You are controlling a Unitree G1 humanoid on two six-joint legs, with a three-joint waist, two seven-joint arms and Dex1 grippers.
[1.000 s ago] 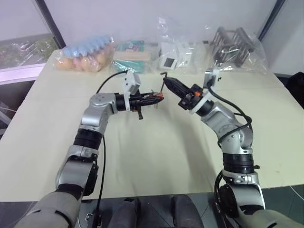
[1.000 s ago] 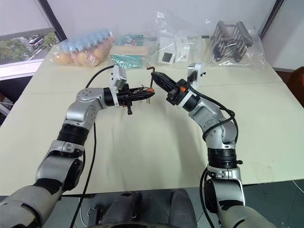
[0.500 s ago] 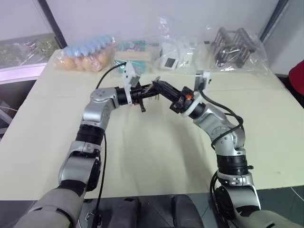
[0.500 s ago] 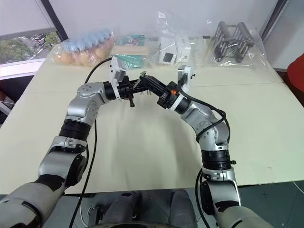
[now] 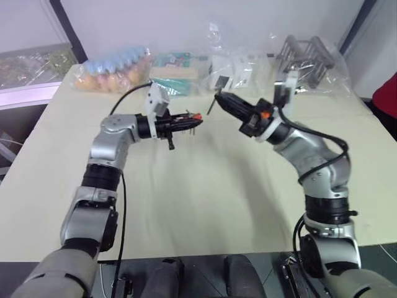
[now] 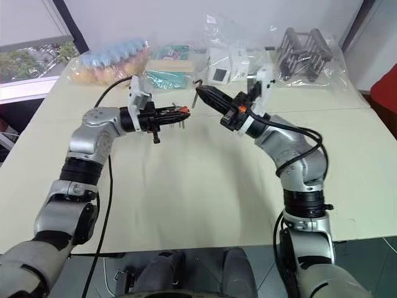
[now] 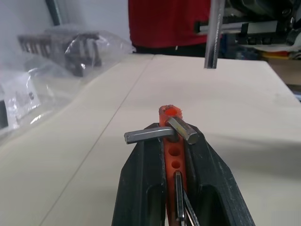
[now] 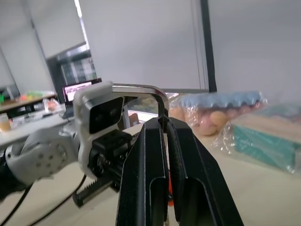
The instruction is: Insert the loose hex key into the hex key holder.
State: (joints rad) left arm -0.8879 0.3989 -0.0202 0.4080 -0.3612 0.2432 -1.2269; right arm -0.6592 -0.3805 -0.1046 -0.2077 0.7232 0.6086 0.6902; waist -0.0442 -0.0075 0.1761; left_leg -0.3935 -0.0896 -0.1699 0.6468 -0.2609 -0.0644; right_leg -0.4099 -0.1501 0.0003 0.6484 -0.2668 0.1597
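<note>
My left gripper (image 5: pixel 191 119) is shut on the hex key holder (image 7: pixel 169 114), a small red-orange block held level above the table, with short grey keys (image 7: pixel 146 136) sticking out of it. My right gripper (image 5: pixel 219 99) is shut on the loose hex key (image 8: pixel 141 88), a thin grey L-shaped rod whose bent end shows above the fingers (image 8: pixel 149 141). The two grippers face each other over the middle of the table with a small gap between them. In the left wrist view, the loose hex key (image 7: pixel 215 33) hangs beyond and above the holder, apart from it.
Along the table's far edge lie a bag of eggs (image 5: pixel 111 69), a teal box (image 5: pixel 173 67), white boxes in plastic (image 5: pixel 232 71) and a metal rack in a bag (image 5: pixel 307 57). A person in red (image 7: pixel 174 23) stands beyond the table (image 5: pixel 205 186).
Half a second ago the key's end was right at the holder. Since then the right gripper has drawn back and up with the key, the left has moved left, and a gap has opened.
</note>
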